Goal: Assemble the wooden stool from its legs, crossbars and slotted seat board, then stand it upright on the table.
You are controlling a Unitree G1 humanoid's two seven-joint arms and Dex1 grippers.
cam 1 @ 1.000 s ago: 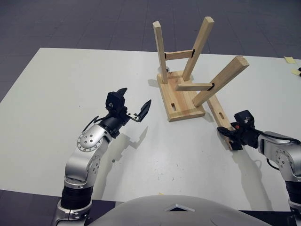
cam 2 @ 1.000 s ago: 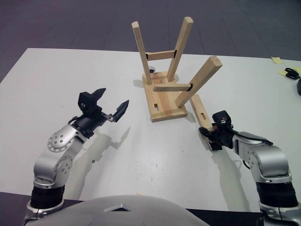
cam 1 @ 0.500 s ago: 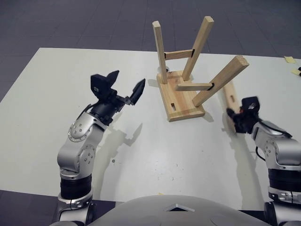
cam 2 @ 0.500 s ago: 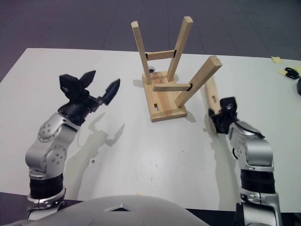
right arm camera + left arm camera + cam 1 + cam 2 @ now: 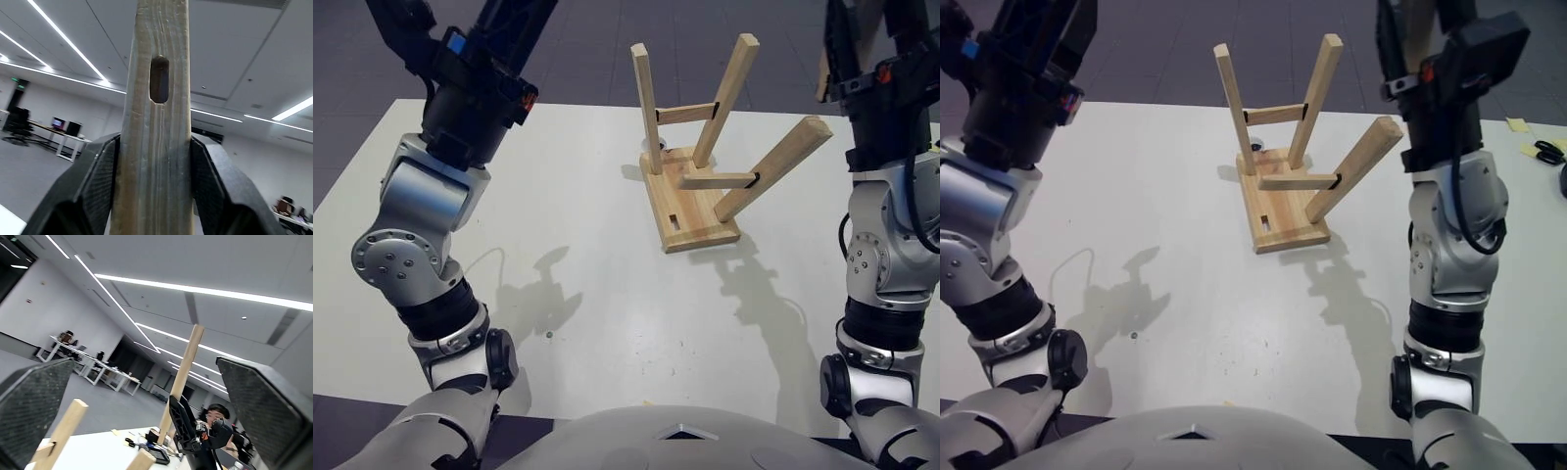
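Aloft, right tool (image 5: 155,147) clamps slotted leg (image 5: 156,49); left tool (image 5: 146,382) spread wide.

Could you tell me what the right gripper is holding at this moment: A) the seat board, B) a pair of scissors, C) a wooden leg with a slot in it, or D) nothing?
C: in the right wrist view the right gripper is clamped on both sides of a wooden leg with a dark slot.

The stool (image 5: 690,201) was pale wood, with black bands at the ends of its crossbars (image 5: 685,113). The table (image 5: 558,176) under it was white. The loose leg (image 5: 156,147) was pale, grained and dark-slotted.
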